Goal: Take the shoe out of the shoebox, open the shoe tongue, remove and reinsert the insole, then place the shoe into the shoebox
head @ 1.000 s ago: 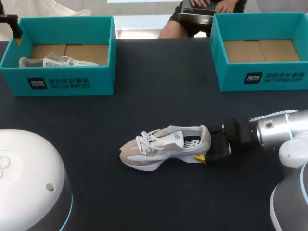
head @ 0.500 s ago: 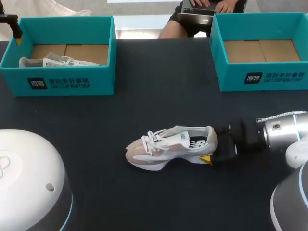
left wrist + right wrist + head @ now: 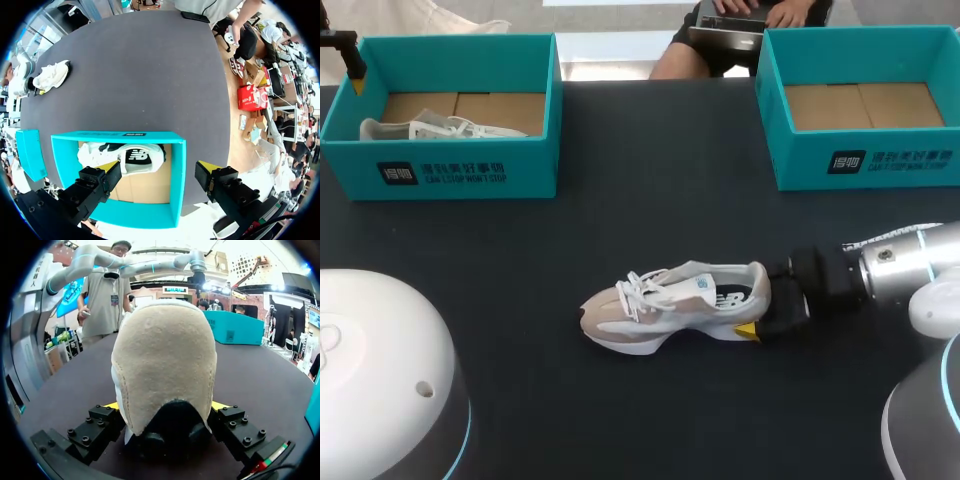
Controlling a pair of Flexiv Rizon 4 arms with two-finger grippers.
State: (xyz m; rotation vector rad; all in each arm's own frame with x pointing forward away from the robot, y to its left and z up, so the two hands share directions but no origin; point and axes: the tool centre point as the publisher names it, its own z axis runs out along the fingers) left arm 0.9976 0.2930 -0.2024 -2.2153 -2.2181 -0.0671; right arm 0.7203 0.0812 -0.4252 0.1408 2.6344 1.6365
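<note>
Tabletop (image 3: 650,150): shoe (image 3: 670,305) lies crosswise, toe left, right gripper (image 3: 758,302) clamping its heel; left gripper (image 3: 159,170) spread.

The black tabletop (image 3: 650,210) carries a beige and white shoe (image 3: 670,305), which stands upright on its sole near the middle. Two open teal boxes stand beyond the shoe at the far edge. The left shoebox (image 3: 450,170) is out past the shoe's toe and the right shoebox (image 3: 865,165) is out past its heel. Both are well apart from the shoe.
</note>
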